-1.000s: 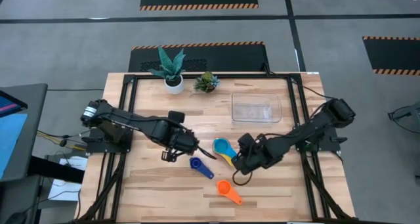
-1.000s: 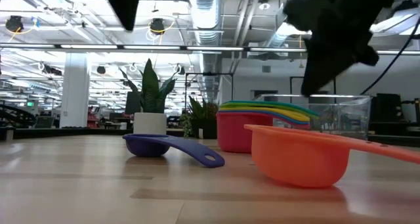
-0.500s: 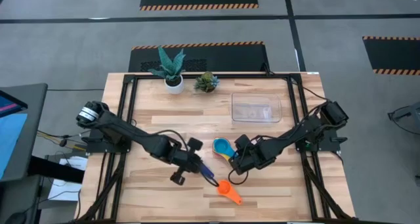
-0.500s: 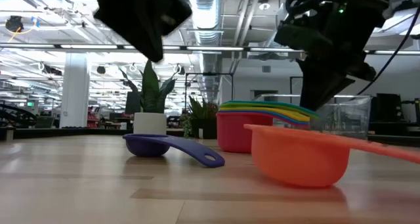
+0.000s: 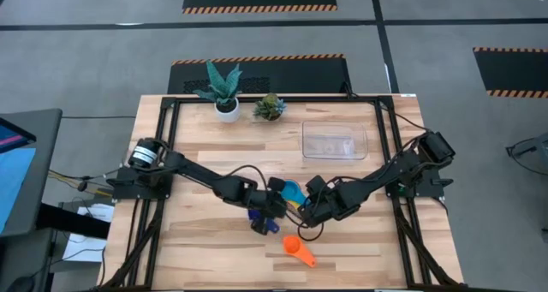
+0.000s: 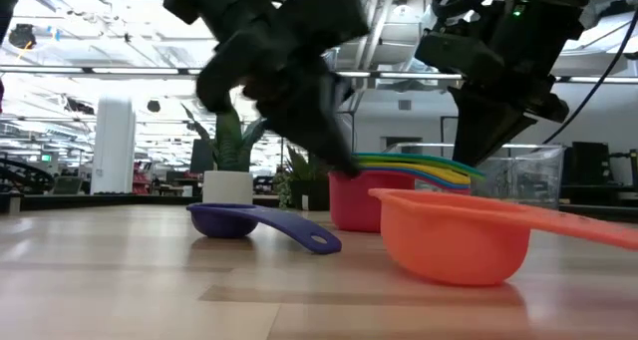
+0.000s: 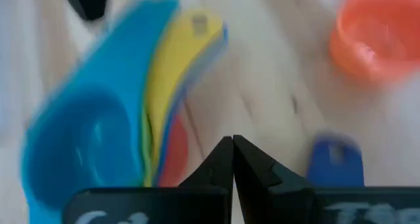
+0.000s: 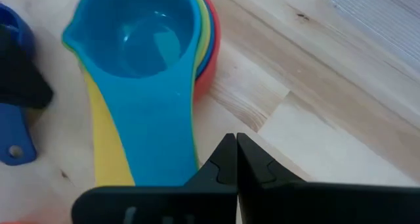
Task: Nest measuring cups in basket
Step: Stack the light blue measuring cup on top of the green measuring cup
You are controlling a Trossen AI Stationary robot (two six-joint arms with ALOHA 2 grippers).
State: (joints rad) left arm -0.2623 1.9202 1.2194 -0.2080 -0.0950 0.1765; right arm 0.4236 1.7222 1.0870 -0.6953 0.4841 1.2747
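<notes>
2 grippers are crowding around the nested stack of measuring cups (image 5: 292, 193) near the middle of the table (image 5: 197, 249), and neither is grasping anything. Both the left gripper (image 5: 267, 213) and the right gripper (image 5: 309, 211) are sitting clenched shut, empty. The stack is showing light blue on top, then green, yellow, blue and red beneath. Lying loose toward the front edge are the dark blue cup (image 6: 261, 225) and the orange cup (image 5: 298, 248), probably next to go on. The clear basket (image 5: 334, 141) is waiting near the back right corner, well apart, so nesting seems to be coming first.
</notes>
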